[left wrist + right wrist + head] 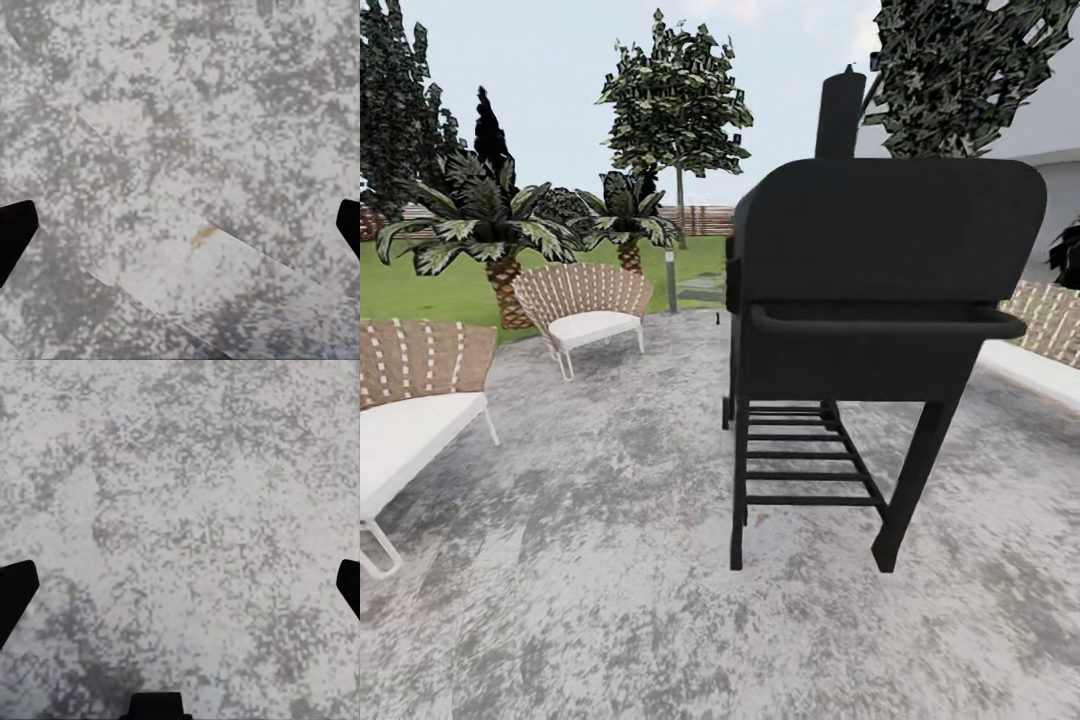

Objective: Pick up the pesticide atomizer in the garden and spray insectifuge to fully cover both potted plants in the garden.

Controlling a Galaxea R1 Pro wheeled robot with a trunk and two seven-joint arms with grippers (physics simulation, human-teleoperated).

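A garden patio of grey mottled paving point(590, 560) spreads under a pale sky, with green lawn point(450, 285) beyond it and a brown slatted fence point(705, 218) at the far edge. A black grill point(880, 300) on 4 legs, with a slatted lower shelf and a chimney pipe, stands close in front of the robot and slightly to its right. 2 wicker seats with white cushions sit to the robot's left: one near point(410, 400), one farther off point(585, 305). Part of another wicker seat point(1040, 340) shows beyond the grill on the right. Palm trees point(490, 235) and taller dark trees point(675, 100) rise behind, and a slim grey lamp post point(670, 280) stands at the paving's edge.

Each wrist camera looks straight down at bare paving. The left tool point(180, 232) has its 2 dark fingertips spread wide apart with nothing between them. The right tool point(180, 592) is likewise spread wide and holds nothing.

The pesticide atomizer cannot be made out in these views, and neither can the potted plants. A tiny dark upright shape sits on the paving just left of the grill, too small to identify. So which way the atomizer lies from either tool, and which arm is nearer, cannot be told; the robot likely needs to drive or turn further first.
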